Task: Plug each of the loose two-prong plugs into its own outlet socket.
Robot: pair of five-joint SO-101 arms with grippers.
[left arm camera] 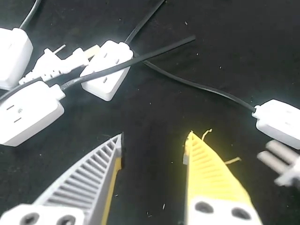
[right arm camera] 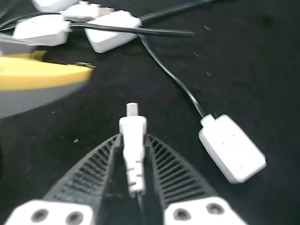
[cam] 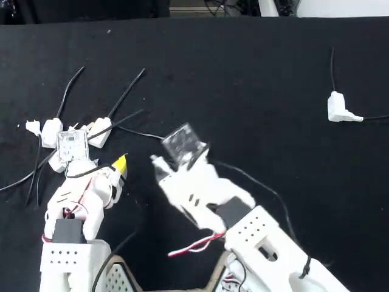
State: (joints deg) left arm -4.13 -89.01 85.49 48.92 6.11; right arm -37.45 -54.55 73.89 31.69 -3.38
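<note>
My right gripper (right arm camera: 132, 138) is clamped on a white two-prong plug (right arm camera: 132, 154). Its body lies along the gap between my fingers and its prongs (right arm camera: 132, 109) poke out past the tips. The nearest socket block (right arm camera: 233, 147) lies on the black table (right arm camera: 262, 56) just ahead and off to one side of those tips. It is loose on its cord, so I judge it will skid if I shove. I should square the prongs to its slots, which I can barely make out, then press slowly. My left gripper (left arm camera: 154, 138) stands wide and empty nearby, and bracing the block with it looks wise; the other sockets (left arm camera: 107, 69) lie beyond its tips
</note>
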